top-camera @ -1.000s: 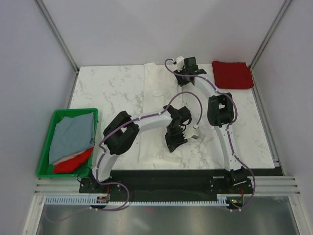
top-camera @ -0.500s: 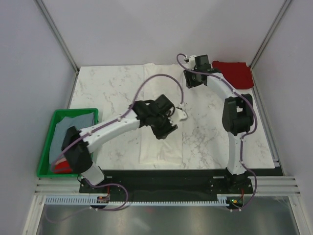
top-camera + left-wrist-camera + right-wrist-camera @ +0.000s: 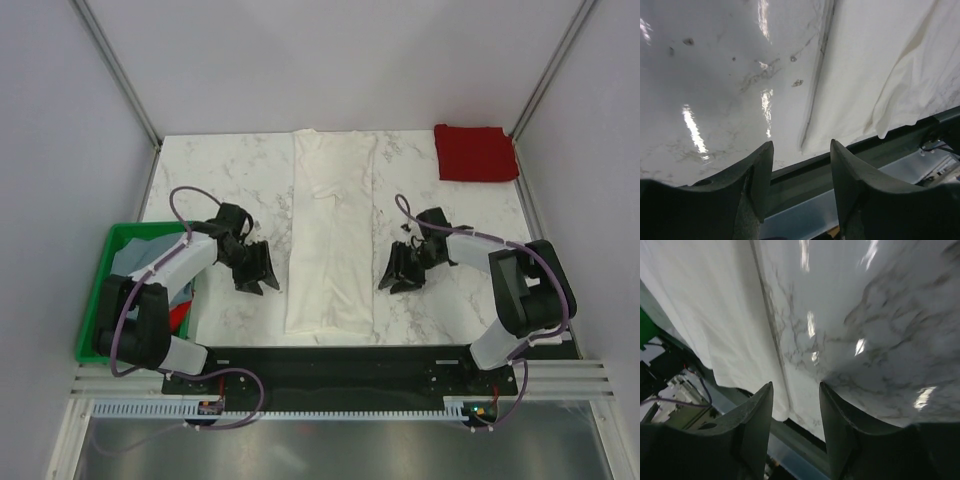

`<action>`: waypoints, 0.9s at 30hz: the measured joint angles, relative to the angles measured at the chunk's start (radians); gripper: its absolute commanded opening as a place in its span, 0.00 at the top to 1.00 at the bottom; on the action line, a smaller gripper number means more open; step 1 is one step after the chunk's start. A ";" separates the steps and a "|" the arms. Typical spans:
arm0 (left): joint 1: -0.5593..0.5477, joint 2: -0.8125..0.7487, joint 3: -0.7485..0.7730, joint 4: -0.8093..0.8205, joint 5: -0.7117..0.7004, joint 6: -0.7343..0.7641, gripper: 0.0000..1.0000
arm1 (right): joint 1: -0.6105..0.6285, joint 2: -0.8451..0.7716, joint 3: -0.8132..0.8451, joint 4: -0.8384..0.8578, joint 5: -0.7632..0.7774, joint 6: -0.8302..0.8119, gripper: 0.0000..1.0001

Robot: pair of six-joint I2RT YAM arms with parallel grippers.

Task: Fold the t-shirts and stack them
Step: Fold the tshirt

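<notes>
White t-shirt [image 3: 330, 235] lies as a long strip, near to far, between left gripper [image 3: 255, 274] and right gripper [image 3: 399, 274] (equally close), both with jaws parted and empty.

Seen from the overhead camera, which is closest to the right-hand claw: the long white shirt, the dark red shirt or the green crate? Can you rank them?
From the right gripper:
1. White t-shirt, just to its left, mid-table.
2. Dark red t-shirt, far right corner.
3. Green crate, across at the left edge.
</notes>
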 measured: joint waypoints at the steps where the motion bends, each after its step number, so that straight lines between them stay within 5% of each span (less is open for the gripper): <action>1: -0.004 -0.006 -0.029 0.005 0.018 -0.021 0.42 | 0.016 0.000 -0.056 -0.001 -0.029 0.042 0.49; 12: -0.007 -0.010 -0.269 0.150 0.150 -0.113 0.53 | 0.226 -0.048 -0.229 0.127 -0.177 0.270 0.49; 27: -0.091 0.022 -0.297 0.237 0.226 -0.124 0.55 | 0.262 -0.049 -0.233 0.127 -0.160 0.307 0.53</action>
